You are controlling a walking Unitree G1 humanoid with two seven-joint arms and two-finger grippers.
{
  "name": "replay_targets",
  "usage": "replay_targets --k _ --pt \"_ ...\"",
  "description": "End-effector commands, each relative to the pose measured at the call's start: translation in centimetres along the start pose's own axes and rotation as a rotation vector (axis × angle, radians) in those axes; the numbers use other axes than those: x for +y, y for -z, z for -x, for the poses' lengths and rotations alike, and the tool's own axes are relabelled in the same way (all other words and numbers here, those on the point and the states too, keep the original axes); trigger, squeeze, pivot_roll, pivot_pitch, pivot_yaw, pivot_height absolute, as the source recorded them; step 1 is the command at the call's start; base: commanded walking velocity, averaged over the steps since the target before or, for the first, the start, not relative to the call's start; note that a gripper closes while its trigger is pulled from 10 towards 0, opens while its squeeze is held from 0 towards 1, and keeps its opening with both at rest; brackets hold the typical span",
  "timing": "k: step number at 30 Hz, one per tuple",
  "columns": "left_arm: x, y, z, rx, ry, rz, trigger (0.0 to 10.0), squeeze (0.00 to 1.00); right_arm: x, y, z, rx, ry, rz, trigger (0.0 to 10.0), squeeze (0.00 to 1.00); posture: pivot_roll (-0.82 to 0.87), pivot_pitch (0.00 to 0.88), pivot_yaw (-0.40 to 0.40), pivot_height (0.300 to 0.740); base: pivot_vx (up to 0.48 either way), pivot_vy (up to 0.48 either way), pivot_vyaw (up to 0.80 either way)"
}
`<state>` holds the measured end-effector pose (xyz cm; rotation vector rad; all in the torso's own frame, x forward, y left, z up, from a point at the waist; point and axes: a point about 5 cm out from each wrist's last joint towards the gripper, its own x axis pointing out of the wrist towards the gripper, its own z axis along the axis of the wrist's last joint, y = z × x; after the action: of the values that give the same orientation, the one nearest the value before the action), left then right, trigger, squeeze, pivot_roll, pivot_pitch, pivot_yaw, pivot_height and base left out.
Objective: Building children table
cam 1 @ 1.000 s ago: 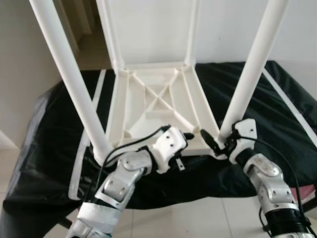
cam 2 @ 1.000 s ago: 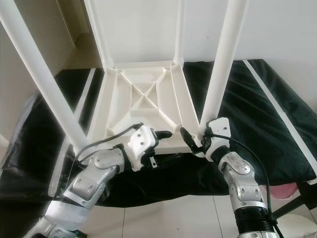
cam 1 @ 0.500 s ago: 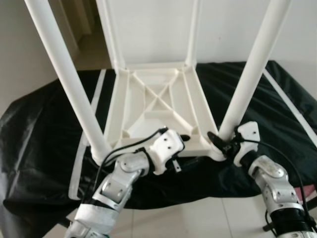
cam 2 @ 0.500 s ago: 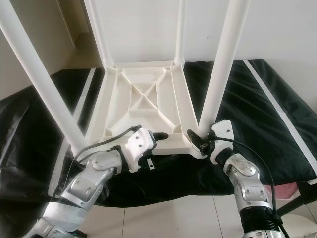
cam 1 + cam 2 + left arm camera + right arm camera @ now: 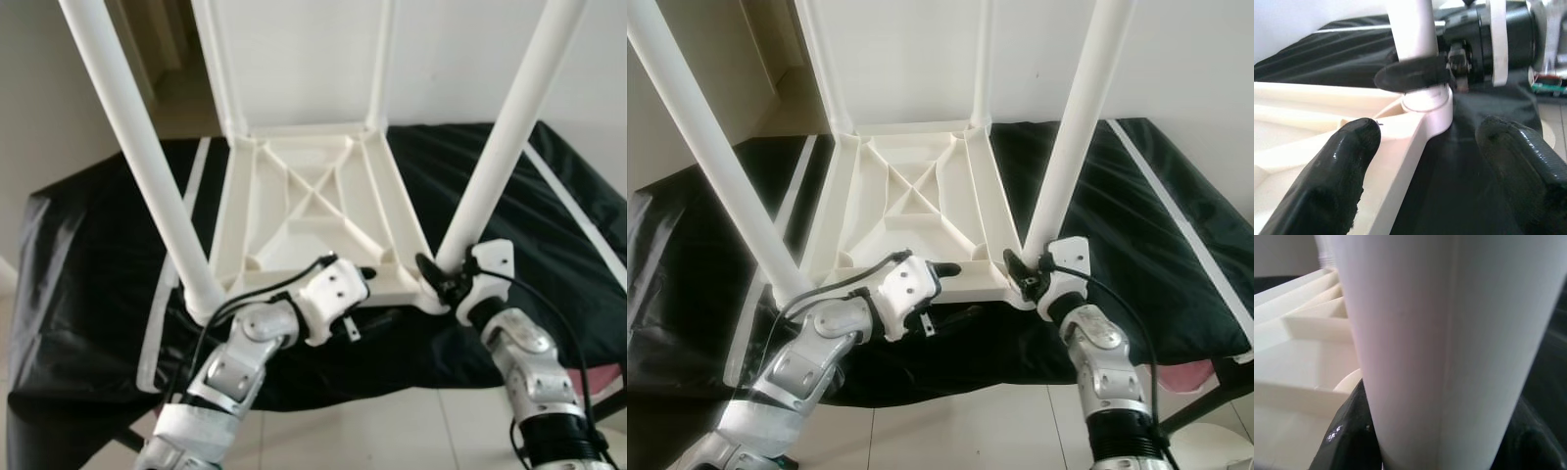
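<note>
1. Right hand (image 5: 1022, 275) grips the base of the near right leg (image 5: 1075, 132), its black fingers (image 5: 1413, 77) closed round the white tube just above the round corner socket (image 5: 1431, 104); the right wrist view shows the tube pressed close between them.

2. Left hand (image 5: 942, 267) sits at the near edge of the children's table (image 5: 911, 206), just beside the right hand and to its left, with its fingers (image 5: 1342, 171) spread wide. One fingertip lies over the white frame rail, though actual contact cannot be told; the other hangs over dark cloth with nothing between the two.

3. Upside down ahead of both hands, the white plastic children's table lies with its ribbed underside facing up, an X-shaped brace at its middle.

4. Four white legs rise from its corners: the near left leg (image 5: 710, 162) slants up just beyond the left hand's arm, and the two far legs (image 5: 984, 59) stand well beyond both hands.

5. Under the hands and the table lies a black cover (image 5: 1136, 225) with pale stripes, spread over a low bench; the table's near edge reaches close to the cover's front edge, where the cloth hangs towards the tiled floor (image 5: 970, 431).

6. Beyond the table, a pale wall (image 5: 1205, 59) closes the scene.
</note>
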<state>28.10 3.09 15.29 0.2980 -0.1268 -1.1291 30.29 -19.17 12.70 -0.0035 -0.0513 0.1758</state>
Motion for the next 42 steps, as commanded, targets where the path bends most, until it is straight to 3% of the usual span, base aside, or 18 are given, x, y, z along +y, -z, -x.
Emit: replay_targets --k 1,7,12,17,22,35,36,38,39,40,42 --pt "1.0 0.5 0.2 0.013 -0.187 0.043 10.0 0.00 -0.5 0.8 0.4 0.037 0.093 -0.055 10.0 0.00 -0.09 0.038 0.035 0.740 0.000 0.000 0.00" --pt "1.3 0.2 0.2 -0.037 -0.220 0.068 10.0 0.00 -0.1 1.2 0.6 0.061 0.253 -0.065 10.0 0.00 -0.09 0.038 0.032 0.740 0.000 0.000 0.00" --pt "1.3 -0.1 0.1 -0.094 -0.197 0.067 10.0 0.00 0.5 2.4 1.7 0.109 0.536 -0.091 10.0 0.00 -0.10 0.040 0.026 0.740 0.000 0.000 0.00" --pt "1.5 0.0 0.0 -0.087 -0.200 0.109 10.0 0.00 1.1 2.6 1.8 0.126 0.575 -0.111 10.0 0.00 -0.09 0.042 0.024 0.740 0.000 0.000 0.00" --pt "1.4 0.1 0.2 -0.092 -0.168 0.126 10.0 0.00 2.5 2.0 1.4 0.105 0.523 -0.128 10.0 0.00 -0.09 0.043 0.025 0.740 0.000 0.000 0.00" --pt "1.3 0.4 0.5 -0.086 -0.152 0.120 10.0 0.00 3.1 1.3 1.3 0.087 0.518 -0.111 10.0 0.00 -0.09 0.042 0.019 0.740 0.000 0.000 0.00" --pt "1.3 0.4 0.5 -0.086 -0.150 0.121 10.0 0.00 3.1 1.2 1.3 0.082 0.511 -0.108 10.0 0.14 -0.09 0.041 0.018 0.740 0.000 0.000 0.00" --pt "1.3 0.4 0.5 -0.086 -0.150 0.121 10.0 0.00 3.1 1.2 1.3 0.082 0.511 -0.108 10.0 0.14 -0.09 0.041 0.018 0.740 0.000 0.000 0.00" --pt "1.3 0.4 0.5 -0.086 -0.149 0.121 10.0 0.00 3.1 1.1 1.2 0.079 0.507 -0.106 10.0 0.79 -0.09 0.041 0.018 0.740 0.000 0.000 0.00" --pt "1.3 0.4 0.5 -0.084 -0.147 0.127 10.0 0.00 3.0 0.9 1.2 0.070 0.497 -0.105 10.0 1.00 -0.09 0.040 0.018 0.740 0.000 0.000 0.00" --pt "1.3 0.4 0.5 -0.081 -0.145 0.131 10.0 0.00 2.9 0.4 1.2 0.043 0.477 -0.100 10.0 1.00 -0.09 0.040 0.017 0.740 0.000 0.000 0.00"
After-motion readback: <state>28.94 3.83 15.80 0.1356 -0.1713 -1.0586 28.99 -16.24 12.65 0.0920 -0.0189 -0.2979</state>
